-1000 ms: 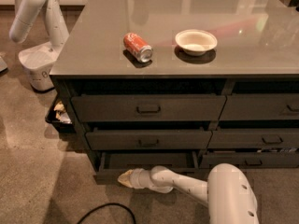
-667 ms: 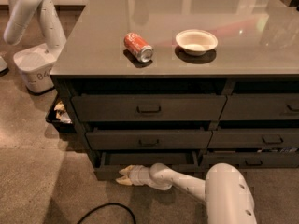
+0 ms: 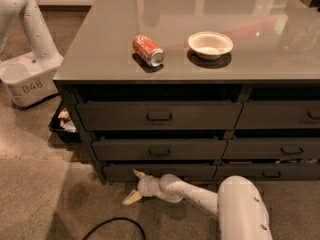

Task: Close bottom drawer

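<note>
The bottom drawer (image 3: 175,172) is the lowest dark grey-brown front in the left stack of the cabinet, and its front stands about level with the fronts above it. My white arm reaches in from the lower right. My gripper (image 3: 134,186) is at the drawer's lower left, close to the floor. It is open and empty. The upper fingertip (image 3: 137,174) is against the drawer front and the lower one points at the floor. The drawer's centre handle is hidden behind my arm.
A red soda can (image 3: 148,50) on its side and a white bowl (image 3: 210,44) sit on the grey cabinet top (image 3: 100,59). Another white robot's base (image 3: 27,79) stands at the left. A dark bin (image 3: 62,124) stands beside the cabinet. A black cable (image 3: 115,226) lies on the floor.
The bottom drawer stuck out a little before and now sits further in. My gripper has stayed low at its left end. The camera view has not shifted.
</note>
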`<act>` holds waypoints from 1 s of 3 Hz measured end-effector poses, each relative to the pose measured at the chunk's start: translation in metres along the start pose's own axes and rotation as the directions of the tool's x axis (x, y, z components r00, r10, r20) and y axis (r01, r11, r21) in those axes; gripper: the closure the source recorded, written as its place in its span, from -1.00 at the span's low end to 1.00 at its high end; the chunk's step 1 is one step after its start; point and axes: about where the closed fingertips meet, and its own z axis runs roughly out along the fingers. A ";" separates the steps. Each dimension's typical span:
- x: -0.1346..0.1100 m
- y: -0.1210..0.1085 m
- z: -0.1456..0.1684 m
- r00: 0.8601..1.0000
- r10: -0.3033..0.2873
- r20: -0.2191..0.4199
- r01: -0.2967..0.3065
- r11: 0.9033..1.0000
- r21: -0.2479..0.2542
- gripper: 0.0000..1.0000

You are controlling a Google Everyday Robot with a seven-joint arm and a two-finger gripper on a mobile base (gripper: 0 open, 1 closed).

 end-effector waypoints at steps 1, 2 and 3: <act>0.000 0.002 -0.007 1.000 0.007 0.011 -0.007 1.000 -0.003 -1.00; -0.004 0.011 -0.020 0.999 0.009 0.035 -0.009 1.000 -0.023 -1.00; -0.008 0.022 -0.030 0.998 0.010 0.055 -0.007 0.998 -0.055 -1.00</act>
